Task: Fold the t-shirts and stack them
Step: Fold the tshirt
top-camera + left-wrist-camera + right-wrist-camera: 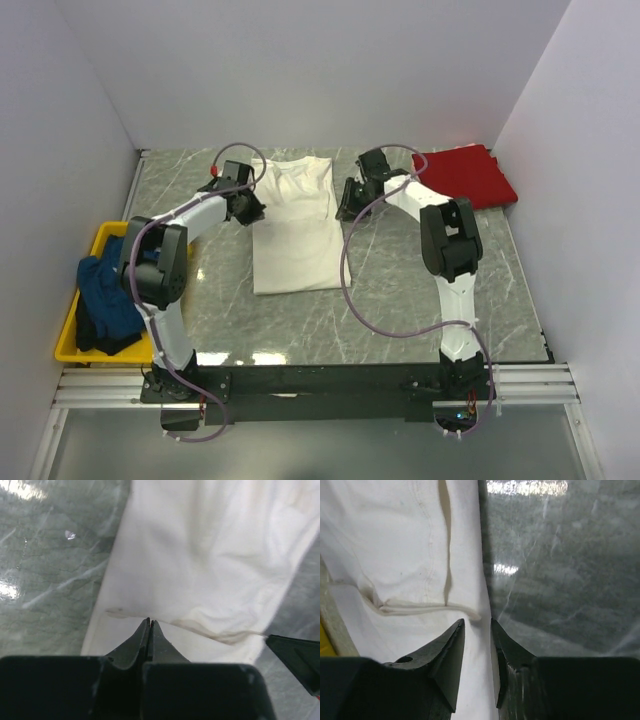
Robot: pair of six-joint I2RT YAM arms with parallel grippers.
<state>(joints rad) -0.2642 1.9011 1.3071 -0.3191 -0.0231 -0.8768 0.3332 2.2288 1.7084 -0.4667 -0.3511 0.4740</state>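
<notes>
The job looks about part way done. The red t-shirt (465,175) lies folded flat, well past the right gripper (477,622) on its far outer side, so I think that one is finished. The cream-white t-shirt (295,225) lies flat on the table (400,290) between the two grippers. Its sides look tucked in, so it makes one long strip. It is not yet folded in half. The left gripper (150,622) sits at the shirt's left edge, right by a folded seam. Its fingers are pressed together, and I cannot tell if any cloth is pinched between them. The right gripper sits at the shirt's right edge. Its fingers are a little apart, and the edge of the cloth runs under the gap. It does not look like it is squeezing the cloth. The dark blue t-shirt (105,300) is bunched up in the yellow tray (65,345), well behind the left gripper and down by that arm's base. It is not folded. No shirt is stacked on another yet. I cannot see any words, labels or brand marks to read.
</notes>
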